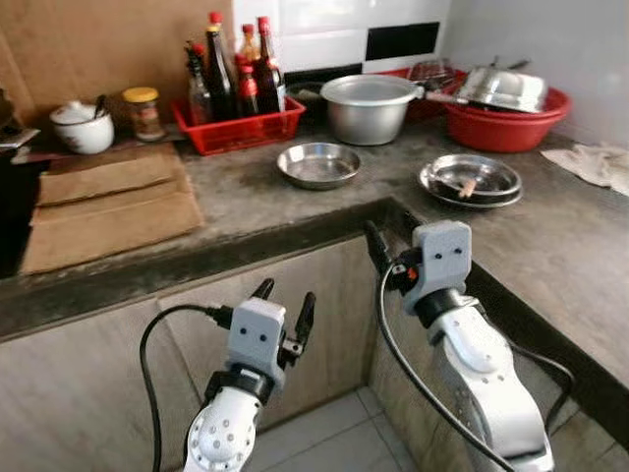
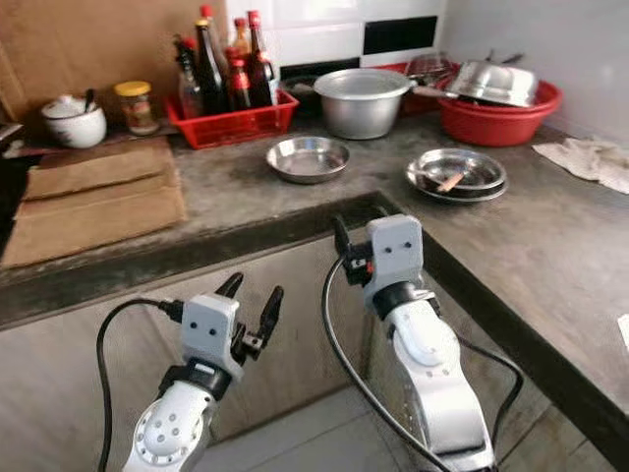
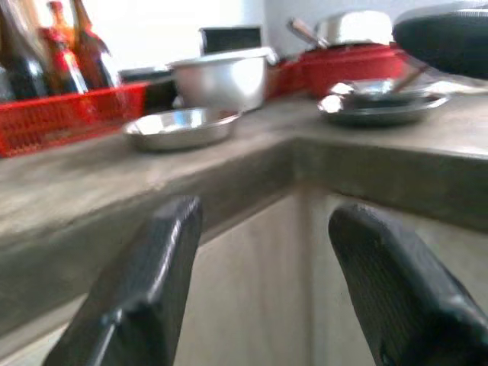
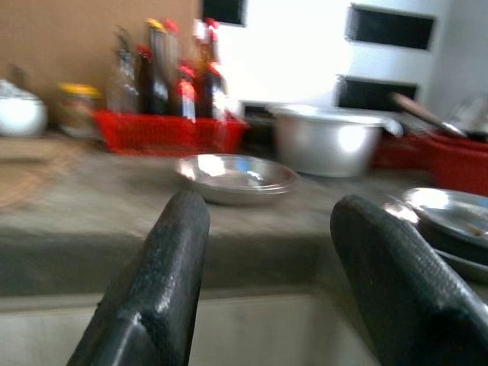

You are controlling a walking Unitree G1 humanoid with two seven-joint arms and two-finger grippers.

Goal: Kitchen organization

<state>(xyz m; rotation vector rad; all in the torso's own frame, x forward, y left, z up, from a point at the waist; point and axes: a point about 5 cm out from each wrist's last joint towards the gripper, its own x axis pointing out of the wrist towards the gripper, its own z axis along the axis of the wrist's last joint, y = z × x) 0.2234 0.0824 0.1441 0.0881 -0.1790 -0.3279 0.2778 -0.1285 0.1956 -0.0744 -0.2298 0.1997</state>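
I am holding my left gripper [image 1: 285, 303] open and empty a little above countertop [image 1: 550, 236] height, in front of the cabinet. My right gripper [image 1: 390, 239] is hovering open and empty at the counter's inner corner. Past that corner, a steel bowl [image 1: 318, 163] is sitting near the counter's middle, a steel plate [image 1: 471, 181] beside it, with a red bottle basket [image 1: 240, 125] and a steel pot [image 1: 371, 106] along the back edge.

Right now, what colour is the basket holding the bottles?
Red basket, clearest in the left eye view.
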